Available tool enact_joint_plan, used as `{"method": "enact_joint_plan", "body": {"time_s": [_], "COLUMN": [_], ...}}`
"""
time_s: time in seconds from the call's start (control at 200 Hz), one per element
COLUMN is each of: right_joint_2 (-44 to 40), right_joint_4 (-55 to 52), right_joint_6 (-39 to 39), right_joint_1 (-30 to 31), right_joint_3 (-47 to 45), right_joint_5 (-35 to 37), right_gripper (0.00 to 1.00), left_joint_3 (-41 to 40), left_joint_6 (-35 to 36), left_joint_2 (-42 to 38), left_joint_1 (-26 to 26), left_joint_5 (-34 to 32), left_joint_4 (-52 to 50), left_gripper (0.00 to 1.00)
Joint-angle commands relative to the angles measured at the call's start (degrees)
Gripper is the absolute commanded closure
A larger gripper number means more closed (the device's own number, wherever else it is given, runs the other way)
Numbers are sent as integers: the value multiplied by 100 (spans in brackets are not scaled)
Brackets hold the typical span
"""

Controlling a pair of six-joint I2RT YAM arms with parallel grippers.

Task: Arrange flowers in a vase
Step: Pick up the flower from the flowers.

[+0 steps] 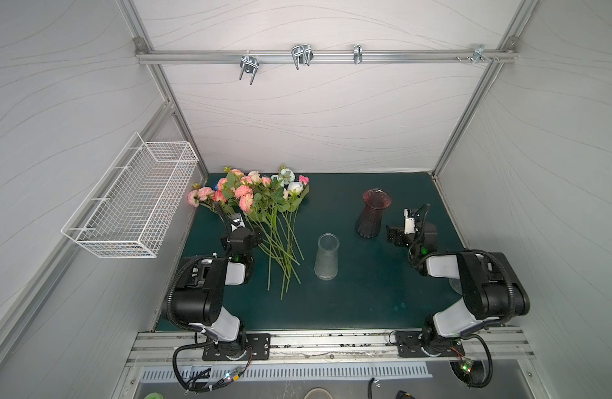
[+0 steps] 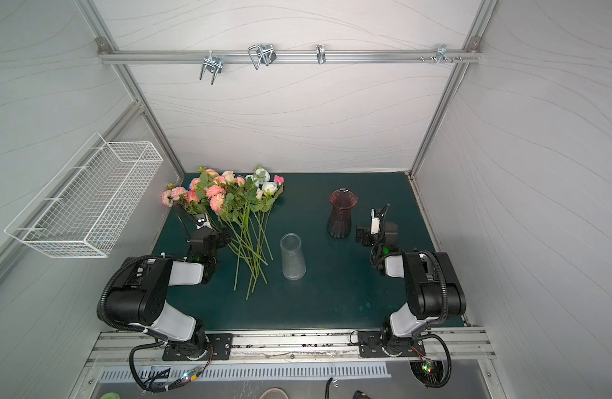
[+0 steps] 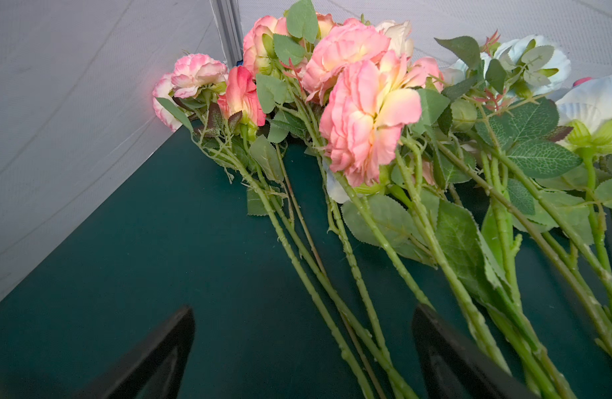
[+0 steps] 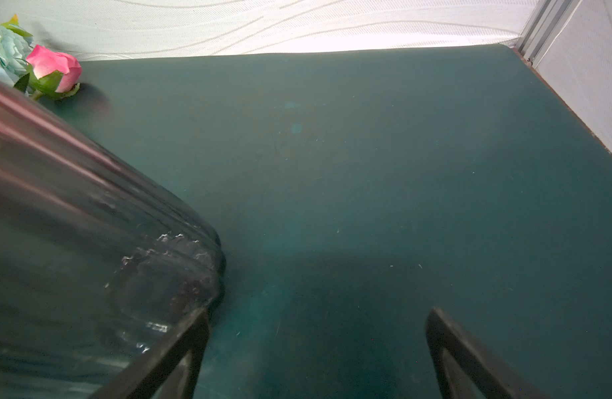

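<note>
- In both top views, the long green-stemmed flowers (image 1: 259, 203) (image 2: 235, 203), with pink, peach, white and pale blue blooms, lie in a loose bunch on the dark green surface (image 1: 366, 293) (image 2: 332, 293). The blooms are at its far left corner and the stems fan toward the middle.
- A clear glass vase (image 1: 327, 257) (image 2: 292, 257) stands upright near the middle of the surface, just beside the stem ends but apart from them. A dark red ribbed glass vase (image 1: 369, 214) (image 2: 340, 214) stands upright further back, right of the middle.
- The black-and-white left arm (image 1: 211, 276) (image 2: 149, 279) reaches to the left side of the bunch. The right arm (image 1: 470, 273) (image 2: 422, 273) ends just beside the red vase, toward the right edge. A white wire basket (image 1: 132, 207) (image 2: 87, 203) hangs on the left wall.
- In the left wrist view, the left pincer (image 3: 304, 311) is spread wide, low over the surface. Several green stems run between its two black fingers (image 3: 166, 345), and none is clamped. Pink and peach blooms lie toward the corner, with pale blue ones alongside.
- In the right wrist view, the right pincer (image 4: 318, 311) is also spread wide, with only bare surface between its fingers (image 4: 470, 355). The red vase's ribbed base sits just outside one finger; whether they touch I cannot tell. A pink rosebud lies at the far edge.
</note>
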Motion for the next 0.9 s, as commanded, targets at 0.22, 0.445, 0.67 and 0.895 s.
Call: {"method": "enact_joint_plan", "body": {"time_s": [0.22,0.445,0.67,0.895], "right_joint_2": [87,84,82,118], "right_joint_4": [144,155,146,79], "right_joint_6": [-95,-99,-87,-69], "right_joint_1": [-19,-21,-23,-63], "right_joint_3": [87,87,94,148], "right_joint_5": [-49,-51,-52,-131], "right_gripper": [1,1,1,1], "left_joint_3": [156,155,151,210], "left_joint_6": [42,43,43,-19], "left_joint_2": [57,57,48,38], "left_joint_1": [-33,-33,-28,81], "left_joint_5": [-58,-56,-56,170], "left_joint_4": [294,299,295,156], "left_gripper": [0,0,0,0]}}
